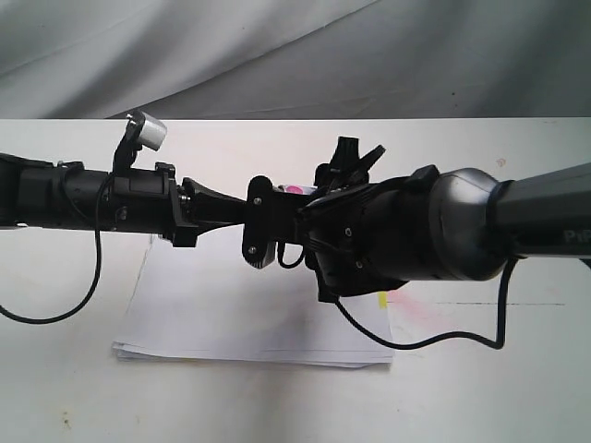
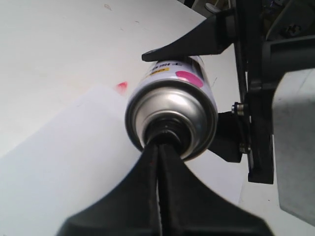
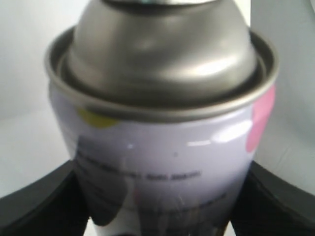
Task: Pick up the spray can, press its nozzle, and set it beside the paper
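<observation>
Spreading under both pincers, a wide white tabletop (image 1: 74,397) takes up most of the scene, with a creased grey cloth (image 1: 277,55) hanging behind it. Directly below the two pincers lies the paper (image 1: 259,323), a thin stack of plain white rectangular sheets. Its small yellow tab (image 1: 382,300) shows at the edge under the right arm.

The right pincer (image 3: 160,209), black and reaching in from the right of the exterior view, is clenched around the spray can (image 2: 172,105), a small silver metal cylinder with a white printed label. One black finger (image 3: 37,209) bears on each side of the body, below the domed shoulder. The can is held roughly on its side, clear of the table and above the paper.

Its domed end faces the left pincer (image 2: 158,147), whose two black fingers are pressed together with only a thin seam between them. Their joined tips meet the middle of the dome, where they mostly cover the nozzle (image 2: 167,129), a small black plastic button.

On the label, close to one finger of the right pincer, sit a pink dot (image 2: 189,78) and a yellow patch (image 2: 160,70). A small red mark (image 2: 122,86) stains the tabletop beyond the can, just off the paper's edge.
</observation>
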`<action>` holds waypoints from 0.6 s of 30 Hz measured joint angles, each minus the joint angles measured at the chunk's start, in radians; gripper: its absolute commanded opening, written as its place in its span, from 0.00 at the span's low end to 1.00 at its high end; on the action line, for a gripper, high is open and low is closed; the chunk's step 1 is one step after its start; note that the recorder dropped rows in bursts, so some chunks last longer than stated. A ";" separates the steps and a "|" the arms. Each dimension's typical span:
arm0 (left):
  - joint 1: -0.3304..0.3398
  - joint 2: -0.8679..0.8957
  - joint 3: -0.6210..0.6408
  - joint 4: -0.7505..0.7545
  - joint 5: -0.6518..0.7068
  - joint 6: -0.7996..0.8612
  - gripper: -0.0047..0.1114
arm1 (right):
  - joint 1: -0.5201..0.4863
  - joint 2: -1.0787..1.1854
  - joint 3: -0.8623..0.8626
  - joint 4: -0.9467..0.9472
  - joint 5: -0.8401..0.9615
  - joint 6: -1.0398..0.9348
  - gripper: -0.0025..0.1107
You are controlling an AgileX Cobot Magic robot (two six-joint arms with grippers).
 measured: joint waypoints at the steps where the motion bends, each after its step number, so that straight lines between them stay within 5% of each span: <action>1: -0.001 0.000 0.000 0.000 -0.001 0.000 0.04 | 0.000 0.000 0.000 0.000 0.002 0.000 0.02; 18: -0.002 0.000 0.000 -0.004 -0.002 0.007 0.04 | 0.000 0.000 0.000 0.004 0.002 0.000 0.02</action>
